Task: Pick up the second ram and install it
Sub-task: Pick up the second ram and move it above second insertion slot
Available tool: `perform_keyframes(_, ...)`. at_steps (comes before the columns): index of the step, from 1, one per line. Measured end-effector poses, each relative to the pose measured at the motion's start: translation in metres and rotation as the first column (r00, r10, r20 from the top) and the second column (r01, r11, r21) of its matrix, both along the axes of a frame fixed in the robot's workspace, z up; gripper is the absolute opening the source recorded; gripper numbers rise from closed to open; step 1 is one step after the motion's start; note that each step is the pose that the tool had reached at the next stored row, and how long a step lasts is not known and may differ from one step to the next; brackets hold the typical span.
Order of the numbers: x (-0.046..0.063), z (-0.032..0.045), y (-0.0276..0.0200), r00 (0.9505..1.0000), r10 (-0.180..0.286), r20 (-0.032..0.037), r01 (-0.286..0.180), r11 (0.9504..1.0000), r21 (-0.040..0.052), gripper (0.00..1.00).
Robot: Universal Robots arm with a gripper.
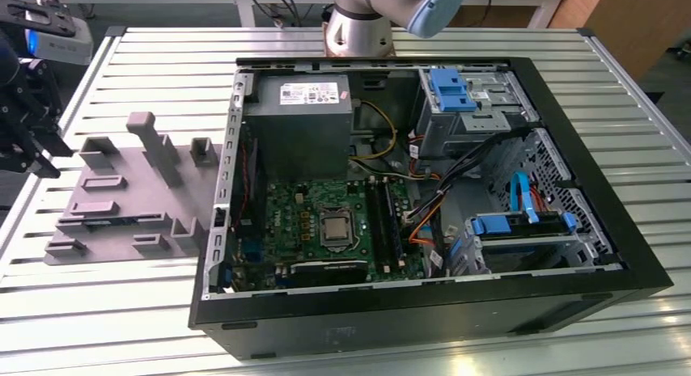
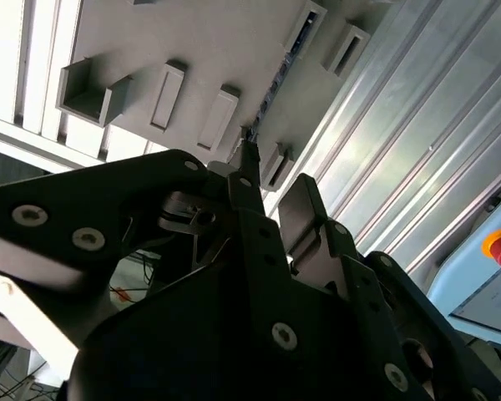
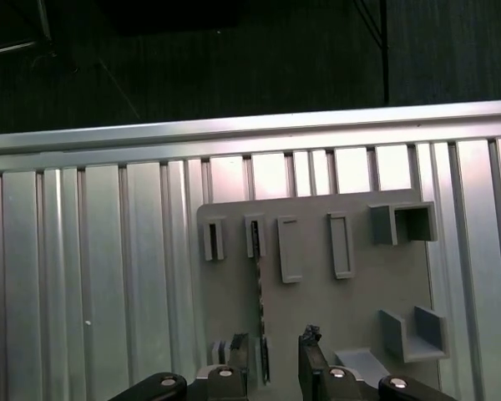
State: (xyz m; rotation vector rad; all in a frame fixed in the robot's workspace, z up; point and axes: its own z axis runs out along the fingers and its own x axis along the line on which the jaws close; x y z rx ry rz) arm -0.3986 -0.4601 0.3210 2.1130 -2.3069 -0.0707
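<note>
The second ram is a thin dark stick standing on edge in a slot of the grey holder plate. In the second wrist view the ram appears as a dark line on the plate. My gripper hangs well above the plate, open, with the near end of the stick in view between its two black fingers, close to one of them. Its fingertips stand apart. In the exterior view the gripper is at the far left beside the plate.
An open computer case lies on the slatted metal table, with the motherboard and its long black slots exposed. Grey blocks rise from the holder plate. The arm's base stands behind the case.
</note>
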Motion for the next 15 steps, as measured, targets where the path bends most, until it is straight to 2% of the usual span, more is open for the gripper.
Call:
perform_keyframes(5,-0.0001,-0.0073,-0.0025,0.9997,0.026,0.0,-0.026,0.9997,0.0,0.37)
perform_keyframes(11,0.0,-0.0076,-0.0025,0.9996,0.028,0.0,-0.028,0.9996,-0.0002,0.37)
perform_keyframes(15,0.0,-0.0077,-0.0026,0.9996,0.029,0.003,-0.029,0.9996,-0.0003,0.37)
